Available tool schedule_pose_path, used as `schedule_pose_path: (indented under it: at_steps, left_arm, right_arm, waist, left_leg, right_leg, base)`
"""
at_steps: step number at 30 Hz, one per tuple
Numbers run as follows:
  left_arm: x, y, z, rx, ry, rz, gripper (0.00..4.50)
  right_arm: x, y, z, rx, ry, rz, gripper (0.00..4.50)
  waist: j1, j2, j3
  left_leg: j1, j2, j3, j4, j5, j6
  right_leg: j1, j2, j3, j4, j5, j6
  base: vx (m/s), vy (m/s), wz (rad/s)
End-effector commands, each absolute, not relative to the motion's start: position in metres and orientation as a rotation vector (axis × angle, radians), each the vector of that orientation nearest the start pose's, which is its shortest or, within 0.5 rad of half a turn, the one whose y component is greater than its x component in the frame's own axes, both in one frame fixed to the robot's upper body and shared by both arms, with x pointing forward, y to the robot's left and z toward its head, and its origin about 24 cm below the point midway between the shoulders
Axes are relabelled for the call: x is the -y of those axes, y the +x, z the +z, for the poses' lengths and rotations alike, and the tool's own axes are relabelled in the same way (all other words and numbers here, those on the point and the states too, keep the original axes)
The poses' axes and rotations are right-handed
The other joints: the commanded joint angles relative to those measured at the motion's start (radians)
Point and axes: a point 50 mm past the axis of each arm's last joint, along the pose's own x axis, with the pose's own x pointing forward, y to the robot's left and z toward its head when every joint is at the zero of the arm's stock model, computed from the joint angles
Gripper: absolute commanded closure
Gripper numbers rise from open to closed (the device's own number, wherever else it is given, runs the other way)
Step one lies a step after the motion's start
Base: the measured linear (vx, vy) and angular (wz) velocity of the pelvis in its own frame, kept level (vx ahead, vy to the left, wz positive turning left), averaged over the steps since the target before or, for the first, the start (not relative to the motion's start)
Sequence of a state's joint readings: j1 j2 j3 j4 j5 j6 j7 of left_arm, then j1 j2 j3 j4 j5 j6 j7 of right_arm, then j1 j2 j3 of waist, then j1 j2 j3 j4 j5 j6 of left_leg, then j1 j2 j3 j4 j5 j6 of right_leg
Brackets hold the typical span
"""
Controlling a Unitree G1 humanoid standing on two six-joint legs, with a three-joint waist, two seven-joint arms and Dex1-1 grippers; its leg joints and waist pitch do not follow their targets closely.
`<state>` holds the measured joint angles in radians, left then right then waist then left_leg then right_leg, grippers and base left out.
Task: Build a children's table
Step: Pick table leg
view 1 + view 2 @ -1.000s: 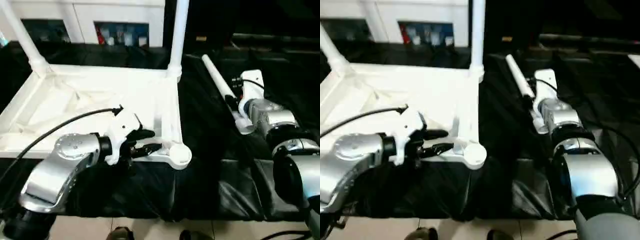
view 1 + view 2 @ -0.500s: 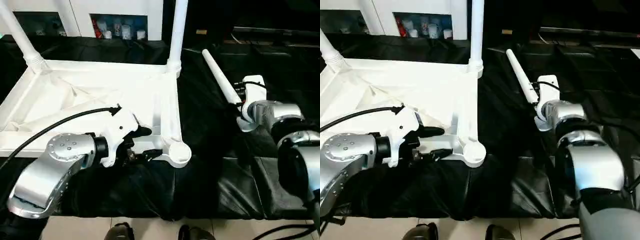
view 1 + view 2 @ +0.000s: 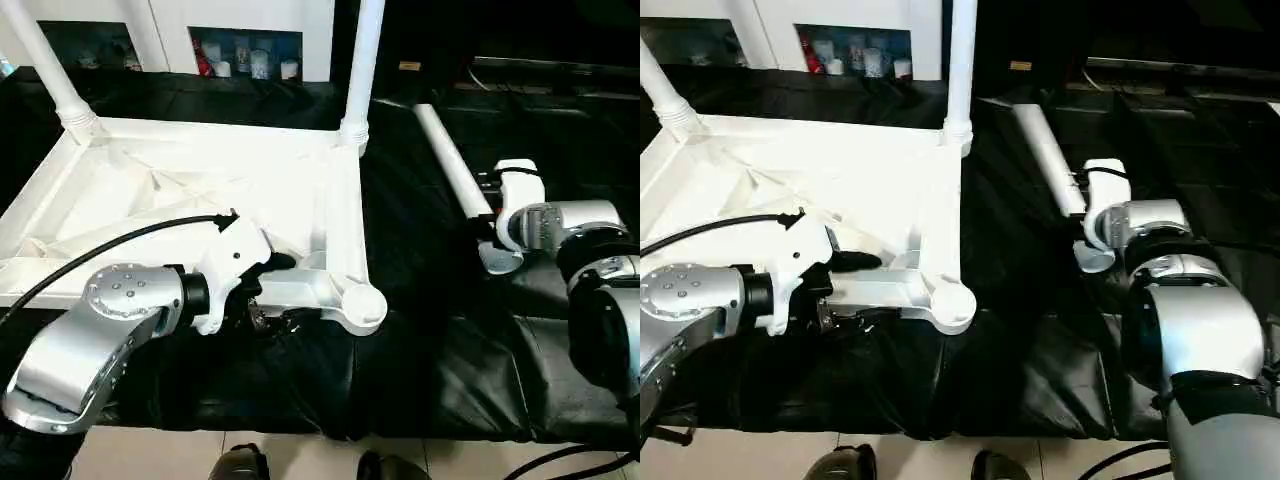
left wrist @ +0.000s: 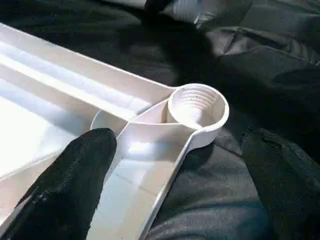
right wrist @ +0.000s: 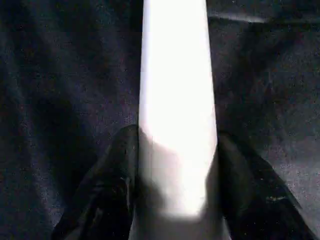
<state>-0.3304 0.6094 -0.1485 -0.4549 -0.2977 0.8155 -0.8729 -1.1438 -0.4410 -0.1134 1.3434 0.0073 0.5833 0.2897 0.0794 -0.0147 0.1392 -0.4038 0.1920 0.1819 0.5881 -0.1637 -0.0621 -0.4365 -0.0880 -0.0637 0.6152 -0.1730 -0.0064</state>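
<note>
The white table top (image 3: 200, 180) lies upside down on a black cloth, ribbed underside up. Two white legs (image 3: 360, 60) stand in its far corner sockets. The near right socket (image 4: 196, 106) is empty and shows its thread. My left gripper (image 3: 283, 290) is open and straddles the near rim beside that socket, one finger (image 4: 70, 185) over the inside and the other above the cloth. A loose leg (image 3: 450, 165) lies slanted to the right of the top. My right gripper (image 3: 487, 212) is shut on that leg near its thick end, fingers (image 5: 117, 175) pressed to both sides.
The black cloth (image 3: 430, 340) covers the work surface and ends at a tiled floor at the near edge, where two dark shoes (image 3: 240, 465) show. A white cabinet with glass doors (image 3: 250, 30) stands behind the table.
My left gripper's fingers have spread wider around the rim. The leg in my right gripper has shifted right and looks closer to the camera. The camera has tilted a little.
</note>
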Motion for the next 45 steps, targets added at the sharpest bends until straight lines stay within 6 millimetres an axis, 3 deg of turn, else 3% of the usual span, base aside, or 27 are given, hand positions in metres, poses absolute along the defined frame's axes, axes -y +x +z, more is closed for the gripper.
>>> schedule_pose_path:
  at_steps: [1, 12, 13, 14, 17, 20, 21, 22, 24, 25, 28, 29, 31, 34, 40, 43, 45]
  left_arm:
    - [-0.141, 0.255, 0.146, -0.291, 0.349, -1.070, 0.00]
    - [-0.137, 0.267, 0.148, -0.198, 0.287, -0.971, 0.00]
    - [-0.137, 0.268, 0.148, -0.195, 0.285, -0.968, 0.00]
    - [-0.136, 0.270, 0.148, -0.189, 0.279, -0.960, 0.00]
    - [-0.130, 0.279, 0.149, -0.152, 0.238, -0.933, 0.00]
    - [-0.121, 0.290, 0.151, -0.105, 0.157, -0.890, 0.00]
    - [-0.119, 0.292, 0.151, -0.100, 0.144, -0.880, 0.00]
    - [-0.116, 0.294, 0.150, -0.100, 0.118, -0.873, 0.00]
    - [-0.112, 0.296, 0.149, -0.100, 0.094, -0.869, 0.00]
    - [-0.109, 0.298, 0.149, -0.100, 0.071, -0.871, 0.00]
    - [-0.096, 0.302, 0.152, -0.091, -0.053, -0.890, 0.00]
    - [-0.092, 0.303, 0.153, -0.090, -0.091, -0.901, 0.00]
    - [-0.085, 0.304, 0.154, -0.091, -0.144, -0.918, 0.00]
    - [-0.068, 0.302, 0.156, -0.110, -0.272, -0.988, 0.00]
    - [-0.050, 0.301, 0.163, -0.132, -0.432, -1.054, 0.00]
    - [-0.041, 0.300, 0.167, -0.135, -0.513, -1.089, 0.00]
    - [-0.035, 0.299, 0.171, -0.127, -0.574, -1.120, 0.00]
  right_arm:
    - [0.247, 0.382, 0.096, -0.769, 0.003, -0.041, 2.58]
    - [0.259, 0.387, 0.106, -0.599, 0.089, -0.056, 2.61]
    - [0.259, 0.387, 0.106, -0.588, 0.092, -0.054, 2.61]
    - [0.259, 0.388, 0.107, -0.557, 0.100, -0.055, 2.61]
    - [0.257, 0.390, 0.106, -0.465, 0.162, -0.024, 2.61]
    - [0.244, 0.391, 0.107, -0.304, 0.306, 0.136, 2.61]
    - [0.241, 0.390, 0.107, -0.270, 0.337, 0.171, 2.61]
    - [0.236, 0.388, 0.106, -0.224, 0.370, 0.233, 2.61]
    - [0.231, 0.385, 0.106, -0.182, 0.394, 0.289, 2.62]
    - [0.226, 0.381, 0.105, -0.147, 0.412, 0.339, 2.62]
    - [0.213, 0.361, 0.103, -0.051, 0.474, 0.501, 2.62]
    - [0.210, 0.354, 0.103, -0.035, 0.484, 0.540, 2.62]
    - [0.205, 0.343, 0.103, -0.008, 0.509, 0.603, 2.62]
    - [0.199, 0.319, 0.106, 0.041, 0.566, 0.705, 2.62]
    - [0.194, 0.291, 0.116, 0.103, 0.626, 0.812, 2.62]
    - [0.190, 0.279, 0.120, 0.111, 0.642, 0.871, 2.62]
    - [0.185, 0.274, 0.121, 0.093, 0.640, 0.916, 2.62]
  waist:
    - [0.002, -0.010, -0.081]
    - [0.009, -0.018, -0.102]
    - [0.011, -0.012, -0.108]
    - [0.010, -0.015, -0.107]
    - [0.015, -0.005, -0.115]
    - [0.016, -0.001, -0.123]
    - [0.016, -0.004, -0.123]
    - [0.016, 0.004, -0.131]
    - [0.017, -0.002, -0.131]
    - [0.021, 0.006, -0.133]
    - [0.031, 0.005, -0.140]
    - [0.036, 0.007, -0.139]
    - [0.043, 0.003, -0.140]
    - [0.049, 0.006, -0.136]
    - [0.051, -0.003, -0.135]
    - [0.051, -0.004, -0.133]
    - [0.048, -0.007, -0.133]
  left_leg:
    - [0.019, 0.024, 0.002, -0.057, -0.107, 0.029]
    - [0.018, 0.023, 0.006, -0.045, -0.088, 0.035]
    - [0.019, 0.023, 0.004, -0.043, -0.090, 0.035]
    - [0.018, 0.023, 0.005, -0.042, -0.098, 0.036]
    - [0.019, 0.023, 0.005, -0.037, -0.125, 0.030]
    - [0.017, 0.023, 0.002, -0.035, -0.132, 0.037]
    - [0.017, 0.023, 0.005, -0.034, -0.135, 0.045]
    - [0.014, 0.024, -0.001, -0.032, -0.122, 0.057]
    - [0.014, 0.023, -0.002, -0.032, -0.121, 0.067]
    - [0.019, 0.023, 0.000, -0.031, -0.130, 0.070]
    - [0.025, 0.028, -0.002, -0.030, -0.121, 0.081]
    - [0.021, 0.025, -0.002, -0.032, -0.113, 0.084]
    - [0.023, 0.026, -0.003, -0.034, -0.140, 0.079]
    - [0.029, 0.029, -0.004, -0.038, -0.206, 0.048]
    - [0.020, 0.024, -0.009, -0.044, -0.228, 0.023]
    - [0.024, 0.023, -0.010, -0.045, -0.252, 0.024]
    - [0.019, 0.022, -0.013, -0.048, -0.251, 0.021]
  right_leg:
    - [0.065, -0.044, 0.043, -0.045, -0.103, -0.279]
    - [0.070, -0.045, 0.043, -0.038, -0.071, -0.274]
    - [0.072, -0.046, 0.042, -0.036, -0.071, -0.276]
    - [0.070, -0.044, 0.042, -0.036, -0.077, -0.276]
    - [0.072, -0.046, 0.042, -0.037, -0.095, -0.274]
    - [0.078, -0.047, 0.040, -0.036, -0.082, -0.280]
    - [0.078, -0.046, 0.042, -0.039, -0.073, -0.277]
    - [0.083, -0.048, 0.038, -0.031, -0.059, -0.289]
    - [0.082, -0.046, 0.037, -0.035, -0.065, -0.291]
    - [0.080, -0.046, 0.038, -0.038, -0.073, -0.289]
    - [0.078, -0.045, 0.039, -0.037, -0.054, -0.278]
    - [0.080, -0.041, 0.038, -0.039, -0.057, -0.275]
    - [0.078, -0.045, 0.037, -0.047, -0.110, -0.268]
    - [0.069, -0.049, 0.036, -0.064, -0.260, -0.219]
    - [0.069, -0.051, 0.030, -0.082, -0.387, -0.141]
    - [0.063, -0.052, 0.027, -0.099, -0.463, -0.106]
    - [0.068, -0.053, 0.023, -0.103, -0.483, -0.091]
  base:
    - [0.000, 0.000, 0.00]
    - [0.000, 0.000, 0.00]
    - [0.000, 0.000, 0.00]
    - [0.000, 0.000, 0.00]
    - [0.000, 0.000, 0.00]
    - [0.000, 0.000, 0.00]
    - [0.000, 0.000, 0.00]
    - [0.000, 0.000, 0.00]
    - [0.000, 0.000, 0.00]
    - [0.000, 0.000, 0.00]
    - [0.000, 0.000, 0.00]
    - [0.000, 0.000, 0.00]
    - [0.000, 0.000, 0.00]
    - [0.000, 0.000, 0.00]
    - [0.000, 0.000, 0.00]
    - [0.000, 0.000, 0.00]
    - [0.000, 0.000, 0.00]
